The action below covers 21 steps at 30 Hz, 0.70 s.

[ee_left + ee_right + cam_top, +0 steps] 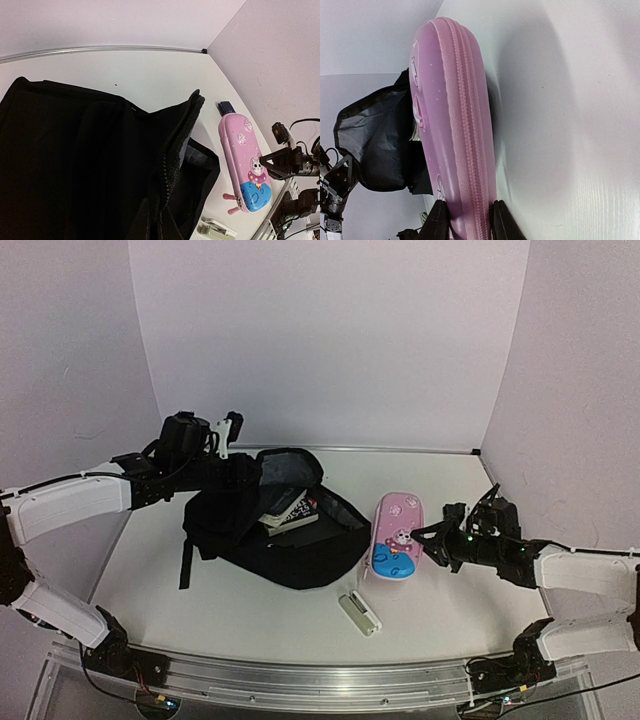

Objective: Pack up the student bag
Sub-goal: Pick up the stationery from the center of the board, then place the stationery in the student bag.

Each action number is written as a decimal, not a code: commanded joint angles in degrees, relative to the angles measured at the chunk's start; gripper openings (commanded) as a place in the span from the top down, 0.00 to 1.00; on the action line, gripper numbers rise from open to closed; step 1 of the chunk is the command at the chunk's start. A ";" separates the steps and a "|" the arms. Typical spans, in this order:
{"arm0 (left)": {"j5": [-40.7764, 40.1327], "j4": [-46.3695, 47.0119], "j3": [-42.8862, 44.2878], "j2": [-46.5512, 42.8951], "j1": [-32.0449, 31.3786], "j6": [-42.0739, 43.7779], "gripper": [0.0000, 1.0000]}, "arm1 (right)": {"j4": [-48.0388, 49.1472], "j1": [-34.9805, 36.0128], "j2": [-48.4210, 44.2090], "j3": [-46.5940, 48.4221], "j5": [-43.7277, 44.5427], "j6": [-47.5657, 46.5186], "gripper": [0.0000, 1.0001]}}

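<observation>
Right gripper [470, 221] is clamping the pink pencil case [455, 100] across its long side; the student bag [300, 555] is gaping just left of that case.

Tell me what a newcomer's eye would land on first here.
The bright pink pencil case, right of centre above the white table, stands out most, with the right gripper closed on it, a finger on either side. Next comes the big black student bag at centre, gaping open with books inside, its far-left edge apparently held up by the shut left gripper.
</observation>
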 commanded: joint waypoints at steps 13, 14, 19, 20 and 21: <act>19.53 9.87 4.22 -4.47 0.41 12.04 1.00 | -9.83 5.70 15.93 29.12 -15.03 -3.06 1.00; 19.60 9.64 4.69 -4.08 0.40 12.36 1.00 | -9.87 6.49 17.83 30.43 -15.51 -3.01 1.00; 18.56 9.47 5.40 -2.19 0.41 12.33 1.00 | -9.79 10.35 25.66 36.33 -17.29 -2.26 1.00; 18.16 9.59 5.37 -1.95 0.41 12.17 1.00 | -9.79 11.01 26.90 37.18 -17.79 -2.06 1.00; 18.25 9.82 5.23 -1.80 0.41 12.04 1.00 | -9.79 11.56 27.96 37.93 -18.19 -1.84 1.00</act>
